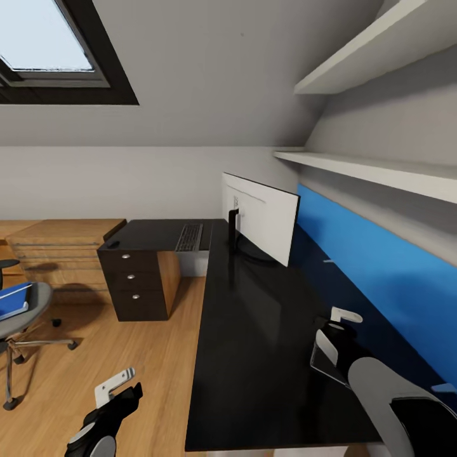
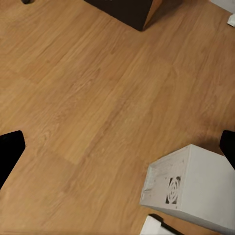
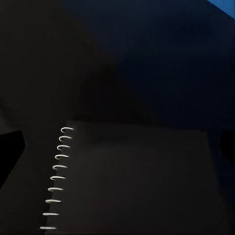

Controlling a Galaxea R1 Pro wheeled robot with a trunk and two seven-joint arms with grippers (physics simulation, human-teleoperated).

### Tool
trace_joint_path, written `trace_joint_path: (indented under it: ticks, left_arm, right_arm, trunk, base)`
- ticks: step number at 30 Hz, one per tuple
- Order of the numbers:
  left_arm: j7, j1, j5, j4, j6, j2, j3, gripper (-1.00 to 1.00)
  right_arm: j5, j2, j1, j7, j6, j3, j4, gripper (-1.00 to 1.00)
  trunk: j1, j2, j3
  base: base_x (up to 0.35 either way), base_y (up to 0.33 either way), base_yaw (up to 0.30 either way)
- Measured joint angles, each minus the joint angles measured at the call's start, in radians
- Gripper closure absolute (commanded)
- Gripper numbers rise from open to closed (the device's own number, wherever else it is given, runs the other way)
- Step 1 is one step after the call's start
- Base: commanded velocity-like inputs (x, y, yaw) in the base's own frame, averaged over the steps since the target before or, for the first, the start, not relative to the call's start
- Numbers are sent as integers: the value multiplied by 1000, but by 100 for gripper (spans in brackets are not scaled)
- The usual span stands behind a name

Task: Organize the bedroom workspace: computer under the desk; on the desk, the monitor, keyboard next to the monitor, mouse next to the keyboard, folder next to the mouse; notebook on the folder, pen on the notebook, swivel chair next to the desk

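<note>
My right pincer (image 1: 336, 330) is hovering over the near end of the black worktop (image 1: 254, 355), and my right wrist camera looks straight down on the notebook (image 3: 132, 181), a dark sheet with a pale wire spiral along one edge, lying flat on the glossy top. The pincer looks spread and carries nothing, with the dark finger ends sitting wide at the frame edges. My left pincer (image 1: 117, 393) hangs over the wood floor, also parted with nothing in it, and its camera catches the white computer (image 2: 196, 188) standing on the floor.

The notebook is thin and light but probably floppy, and flat on a slick surface there's nothing to get under. I'd guess the wire-bound edge is the stiffest bit to pinch, or slide it to the worktop edge first.

The folder (image 1: 13, 299) is bright blue on the swivel chair (image 1: 25, 311), which is cut off at the left of the head view. The monitor (image 1: 263, 216) stands on the worktop with its white back to me, and the keyboard (image 1: 189, 237) lies on the far wing beyond it. A small dark lump near the drawer corner could be the mouse (image 1: 112, 242), but I can't swear to it. The notebook nearly vanishes against the black top.
</note>
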Motion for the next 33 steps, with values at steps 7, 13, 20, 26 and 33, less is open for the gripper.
trace_joint_path:
  ticks: [7, 13, 20, 26, 33]
  left_arm:
    - [1, 0, 0, -2, 0, -2, 7, -100]
    - [1, 0, -1, -14, 0, -4, 7, -100]
    - [1, 0, -1, -15, 0, -5, 6, -100]
    - [1, 0, -1, -15, -1, -5, 8, -100]
    - [1, 0, -1, -15, -1, -5, 8, -100]
  right_arm:
    - [1, -2, 0, 1, 0, 0, 38, -100]
    - [1, -1, 0, 1, 0, 0, 40, -100]
    - [10, -1, -1, 0, 1, 5, 31, -100]
    - [17, -1, -1, 0, 0, 18, 34, -100]
    - [10, 0, -1, 2, 0, 22, 39, -100]
  trunk:
    - [27, -49, -22]
    - [50, -91, -41]
    - [69, -127, -56]
    - [69, -126, -56]
    - [69, -126, -56]
  base:
    - [0, 0, 0]
    - [0, 0, 0]
    - [0, 0, 0]
    - [0, 0, 0]
    - [0, 0, 0]
